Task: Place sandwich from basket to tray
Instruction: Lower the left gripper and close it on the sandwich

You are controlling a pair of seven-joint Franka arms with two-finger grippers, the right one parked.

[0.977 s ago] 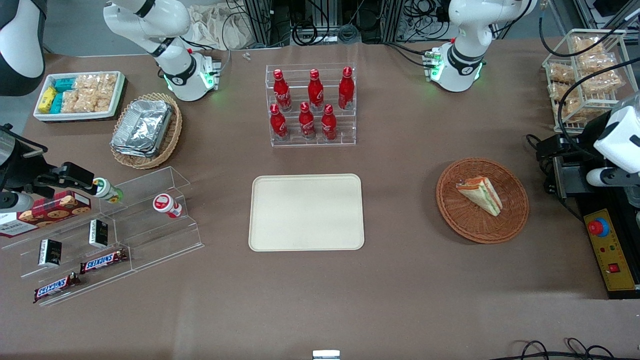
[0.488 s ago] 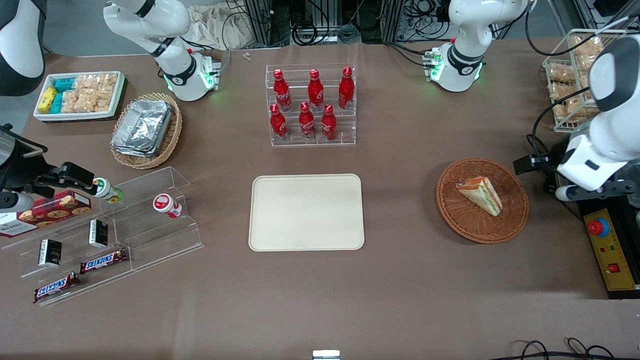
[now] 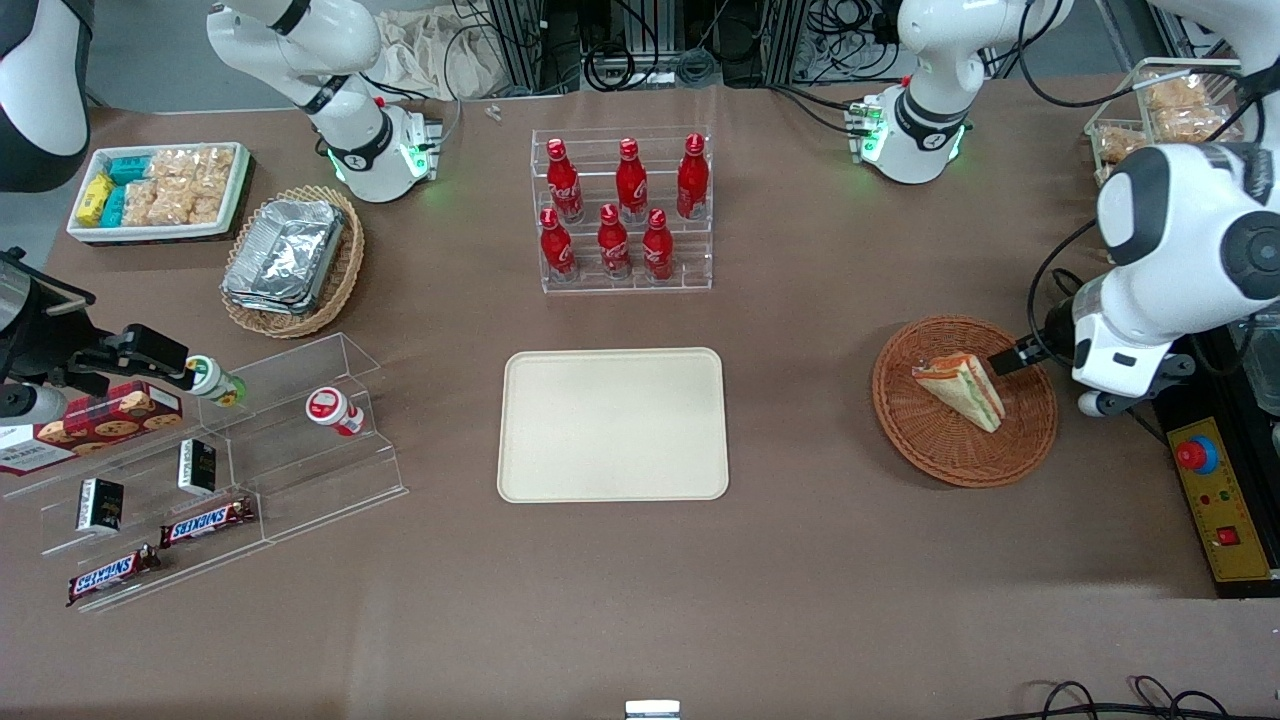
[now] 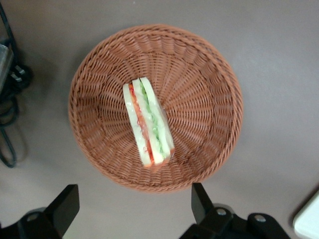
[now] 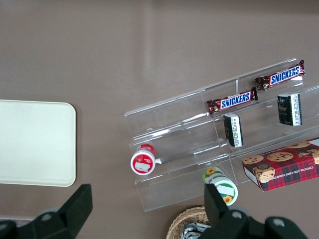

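The sandwich (image 3: pixel 961 389) lies in the basket (image 3: pixel 1030 440), its layered edge of green, orange and red turned upward, as the wrist view shows (image 4: pixel 148 122). The basket (image 4: pixel 209 89) sits on the brown table (image 3: pixel 800 580) toward the working arm's end. The tray (image 3: pixel 613 424) rests flat on the table near the middle, well apart from the basket and nearer the front camera than the rack of red bottles (image 3: pixel 622 210).

The pincer (image 4: pixel 134 209) hangs above the basket's rim, clear of the sandwich. Its two fingers (image 4: pixel 65 204) stand wide apart and hold nothing; the gap between them is broader than the sandwich is thick. In the front view one dark fingertip (image 3: pixel 1003 362) shows just beside the sandwich's upper corner, over the basket.
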